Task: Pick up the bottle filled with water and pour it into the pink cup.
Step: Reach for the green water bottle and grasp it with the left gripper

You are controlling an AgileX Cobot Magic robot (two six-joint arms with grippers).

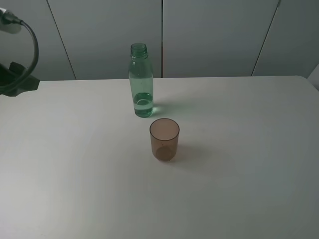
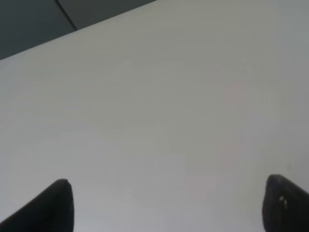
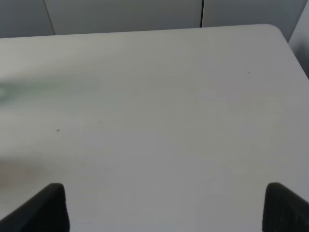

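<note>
Exterior high, bottle [image 1: 141, 82]: stands upright toward the back of the worktop [image 1: 239, 169], about midway across, neck open with no cap, a little water low in its base
Pink cup [image 1: 164, 139]: upright and seemingly empty, near the bottle on the camera's side and slightly to the right, the two apart
Left tool [image 2: 169, 191]: fingers spread wide over bare worktop, holding nothing; only part of the left arm [image 1: 17, 82] shows at the far left edge, well apart from both things
Right tool [image 3: 165, 191]: also spread wide and empty above bare worktop; not seen in the exterior high view
Risk, toppling: the bottle is tall, slim and nearly empty, so probably light; a finger touching one side first could tip it, and with no cap the water would spill
Risk, cup: it stands near the bottle, so a low or wide approach from the front could knock it over or shove it aside
Risk, grip: smooth round plastic may twist or slide between the fingers once tilted
Risk, pour: the cup's mouth is small; tilting too high or off-centre would send water onto the worktop
</note>
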